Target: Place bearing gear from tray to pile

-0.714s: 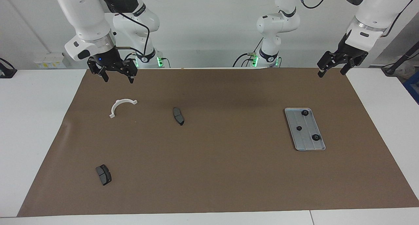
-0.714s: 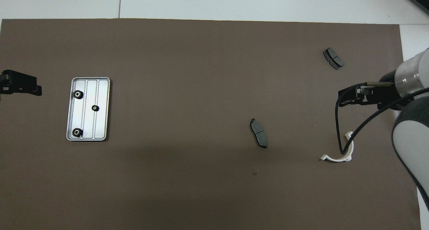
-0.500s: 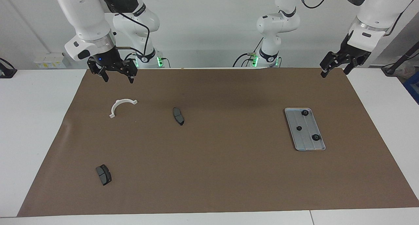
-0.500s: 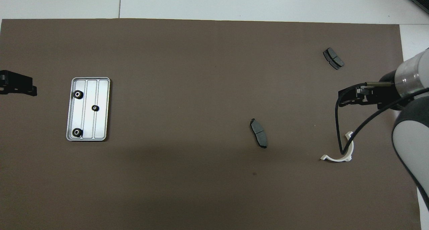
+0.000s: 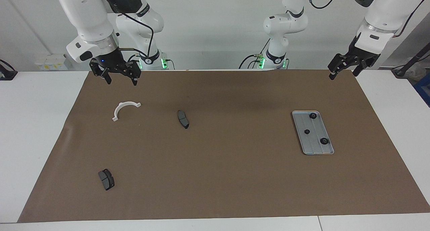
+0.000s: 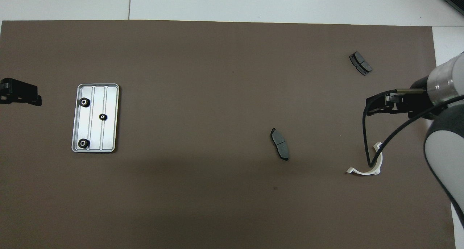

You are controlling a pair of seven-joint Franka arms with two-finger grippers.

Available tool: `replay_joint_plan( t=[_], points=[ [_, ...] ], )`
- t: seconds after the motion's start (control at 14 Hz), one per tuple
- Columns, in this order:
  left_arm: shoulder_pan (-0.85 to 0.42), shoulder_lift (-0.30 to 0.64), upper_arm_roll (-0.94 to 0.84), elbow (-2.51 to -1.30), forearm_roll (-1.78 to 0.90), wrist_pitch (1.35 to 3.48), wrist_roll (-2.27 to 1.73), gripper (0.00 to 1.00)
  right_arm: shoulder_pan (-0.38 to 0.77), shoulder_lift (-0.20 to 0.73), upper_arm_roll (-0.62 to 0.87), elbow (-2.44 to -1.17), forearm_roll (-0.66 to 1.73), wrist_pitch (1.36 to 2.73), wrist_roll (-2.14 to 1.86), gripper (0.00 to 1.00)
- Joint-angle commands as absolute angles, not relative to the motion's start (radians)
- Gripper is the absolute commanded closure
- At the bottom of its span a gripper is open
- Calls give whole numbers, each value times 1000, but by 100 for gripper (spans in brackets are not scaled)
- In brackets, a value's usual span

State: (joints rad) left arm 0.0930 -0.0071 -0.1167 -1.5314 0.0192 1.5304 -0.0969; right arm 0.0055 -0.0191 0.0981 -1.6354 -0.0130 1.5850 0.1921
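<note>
Progress: nothing is looking done yet; all three bearing gears are sitting in the tray (image 5: 315,147), none is lying among the pile parts, and neither hand is carrying anything; picking, carrying across and setting down are all remaining, as I judge it.

Tray: lying flat on the brown mat (image 5: 235,177) toward the left arm's end of the tabletop (image 5: 33,123); one tray, grey, grooved lengthwise.

Bearing gears: three, small, dark and round; gear nearest the robots (image 5: 312,116); smaller middle gear (image 5: 306,131); gear farthest from the robots (image 5: 324,141); all are resting apart from one another inside the rim.

Pile: three loose parts, well apart, toward the right arm's end; one white half-ring bracket (image 5: 124,109) nearest the robots; two dark brake pads, one (image 5: 183,119) lying nearer the middle of the mat, the other (image 5: 106,179) lying farthest from the robots.

Left hand (image 5: 342,69): hanging released and empty above the mat's edge, at the left arm's end, nearer the robots than the tray and touching nothing.

Right hand (image 5: 121,77): hanging released and empty over the mat just beside the white bracket; this arm is waiting.

Counts: one tray; three gears; one bracket; two brake pads; two hands.
</note>
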Motion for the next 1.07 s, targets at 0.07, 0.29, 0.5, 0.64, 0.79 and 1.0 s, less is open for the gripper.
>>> replay_joint_plan(
  t=[0.07,0.29,0.5,0.64,0.79,1.0],
  points=[
    [81,9,-112,-1534,40,1532,-91,0,-6,-18,103,-1634,-6,1589,170,0],
    [81,12,-112,-1529,41,1526,-91,0,-6,-18,103,-1634,-6,1589,170,0],
    [81,12,-118,-1525,41,1509,-91,0,-6,-18,103,-1634,-6,1589,170,0],
    [80,14,-121,-1523,32,1497,-89,0,-6,-18,103,-1634,-6,1589,170,0],
    [71,14,-123,-1522,31,1497,-89,0,-6,-18,103,-1634,-6,1589,170,0],
    [54,14,-127,-1522,28,1497,-90,0,-6,-18,103,-1634,-6,1589,170,0]
  ],
)
